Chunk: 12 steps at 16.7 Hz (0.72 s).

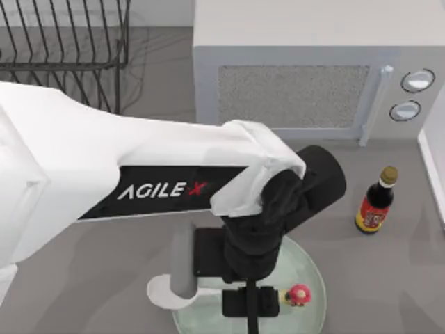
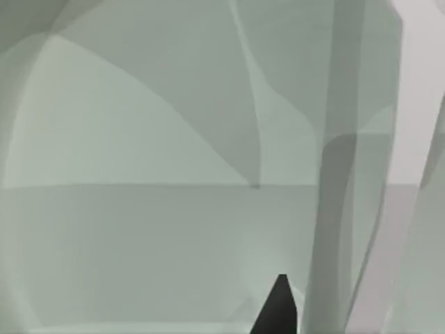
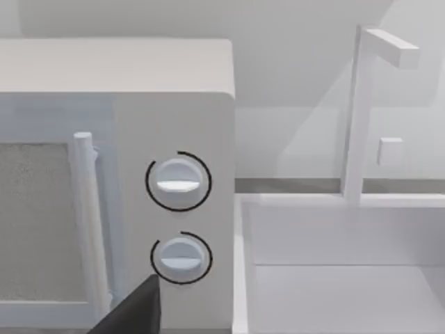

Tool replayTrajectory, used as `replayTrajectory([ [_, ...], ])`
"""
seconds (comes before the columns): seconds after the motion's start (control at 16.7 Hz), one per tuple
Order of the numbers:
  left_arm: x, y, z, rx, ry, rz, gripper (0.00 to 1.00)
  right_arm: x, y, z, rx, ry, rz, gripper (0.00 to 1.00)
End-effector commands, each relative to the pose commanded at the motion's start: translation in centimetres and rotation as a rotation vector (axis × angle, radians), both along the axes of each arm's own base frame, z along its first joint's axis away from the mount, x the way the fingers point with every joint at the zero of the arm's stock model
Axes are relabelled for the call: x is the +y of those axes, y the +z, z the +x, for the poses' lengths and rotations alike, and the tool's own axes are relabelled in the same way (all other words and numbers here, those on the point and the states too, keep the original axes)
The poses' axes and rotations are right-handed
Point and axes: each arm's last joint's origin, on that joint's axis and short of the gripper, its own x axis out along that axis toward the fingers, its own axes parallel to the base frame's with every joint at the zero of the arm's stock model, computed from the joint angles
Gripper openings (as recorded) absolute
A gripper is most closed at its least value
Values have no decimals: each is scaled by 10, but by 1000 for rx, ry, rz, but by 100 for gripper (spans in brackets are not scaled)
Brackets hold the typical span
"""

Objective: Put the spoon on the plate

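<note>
You face a grey table [image 1: 83, 292] with a wire dish rack [image 1: 66, 42] at back left and a white microwave [image 1: 306, 69] behind. Your left arm [image 1: 104, 174], marked "AGILEX", reaches over the plate [image 1: 313, 278] at the front edge; whether its left gripper [image 1: 250, 306] is open, you cannot tell. The spoon [image 1: 167, 292] is over the plate with its bowl at the plate's left rim. Its handle ends in a small mushroom figure [image 1: 299, 295] over the plate; right of it stands a dark bottle [image 1: 375, 202], label unreadable

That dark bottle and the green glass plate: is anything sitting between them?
No. In the top view, bare grey table separates the sauce bottle from the plate. The small red mushroom figure is the end of the spoon's handle, over the plate itself.
</note>
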Motion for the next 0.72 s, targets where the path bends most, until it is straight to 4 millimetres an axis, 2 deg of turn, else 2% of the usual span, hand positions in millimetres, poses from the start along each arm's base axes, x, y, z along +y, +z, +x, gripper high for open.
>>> replayTrajectory([
  [0.36, 0, 0, 0, 0, 0, 0, 98, 0, 0, 0, 0, 0, 0, 100],
  [0.72, 0, 0, 0, 0, 0, 0, 100, 0, 0, 0, 0, 0, 0, 100],
])
